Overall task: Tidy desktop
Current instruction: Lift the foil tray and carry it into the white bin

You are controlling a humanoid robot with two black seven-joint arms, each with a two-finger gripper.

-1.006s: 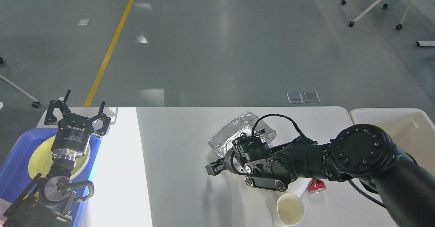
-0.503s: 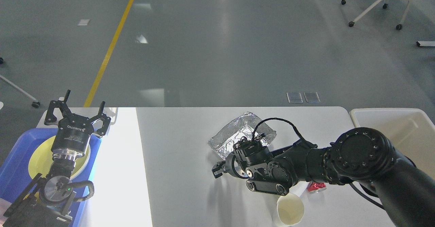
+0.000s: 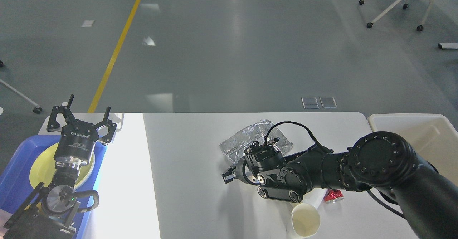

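Observation:
The white desktop (image 3: 186, 181) fills the lower part of the head view. A crumpled silver foil tray (image 3: 250, 135) lies at its middle, tilted with its near side raised. My right gripper (image 3: 229, 174) reaches in from the right at the tray's near left edge and looks shut on its rim; the wrist hides the contact. A white paper cup (image 3: 305, 220) lies on its side near the front edge, next to a small red crumpled wrapper (image 3: 334, 196). My left gripper (image 3: 88, 105) is open and empty, above the far end of a blue tray (image 3: 14, 181).
The blue tray at the left holds a yellow plate (image 3: 41, 169). A cream bin (image 3: 422, 131) stands off the desktop's right end. My right arm (image 3: 379, 164) lies across the desktop's right part. Grey floor with a rolling chair lies beyond.
My right gripper closed on the foil tray. The tray's near side has risen and it is tilted. The left arm has not moved.

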